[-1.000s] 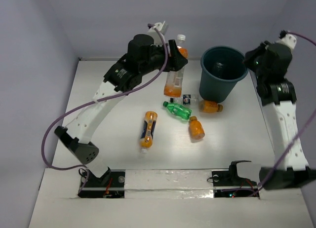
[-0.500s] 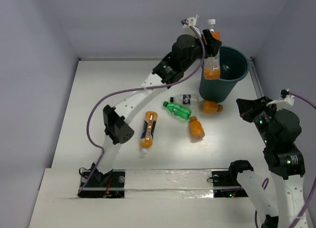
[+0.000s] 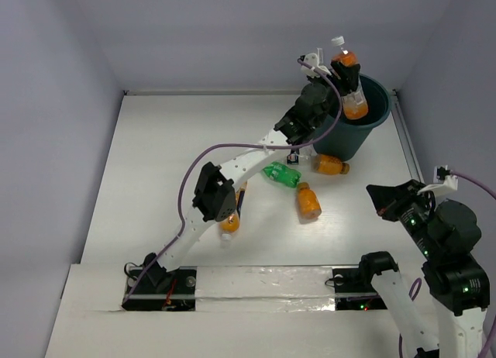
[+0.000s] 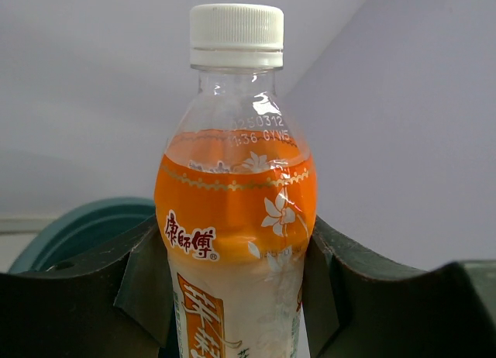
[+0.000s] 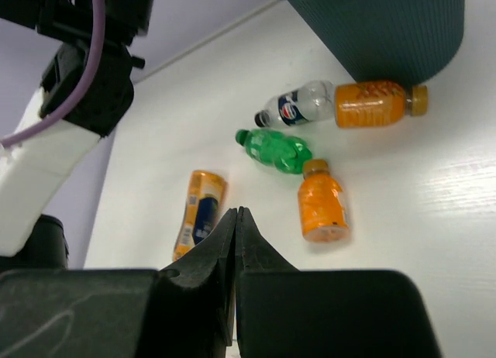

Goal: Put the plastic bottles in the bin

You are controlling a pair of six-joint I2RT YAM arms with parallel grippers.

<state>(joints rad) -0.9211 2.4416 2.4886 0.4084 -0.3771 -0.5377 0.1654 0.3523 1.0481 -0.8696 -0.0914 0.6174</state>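
My left gripper (image 3: 346, 77) is shut on an orange bottle (image 3: 351, 87) with a white cap and holds it upright over the mouth of the dark teal bin (image 3: 372, 122). In the left wrist view the bottle (image 4: 236, 203) sits between both fingers, the bin's rim (image 4: 77, 226) behind it. On the table lie a green bottle (image 3: 280, 174), a clear bottle with dark label (image 5: 298, 108), and three orange bottles (image 3: 308, 202) (image 3: 328, 166) (image 3: 229, 221). My right gripper (image 5: 236, 215) is shut and empty, raised at the near right (image 3: 381, 195).
The left arm (image 3: 232, 164) stretches diagonally across the table over the lying bottles. The bin stands at the far right by the back wall. Purple walls enclose the white table (image 3: 155, 164) on three sides.
My left gripper has carried the orange bottle right, from beside the bin to above its opening. My right arm has pulled back from beside the bin to the near right.
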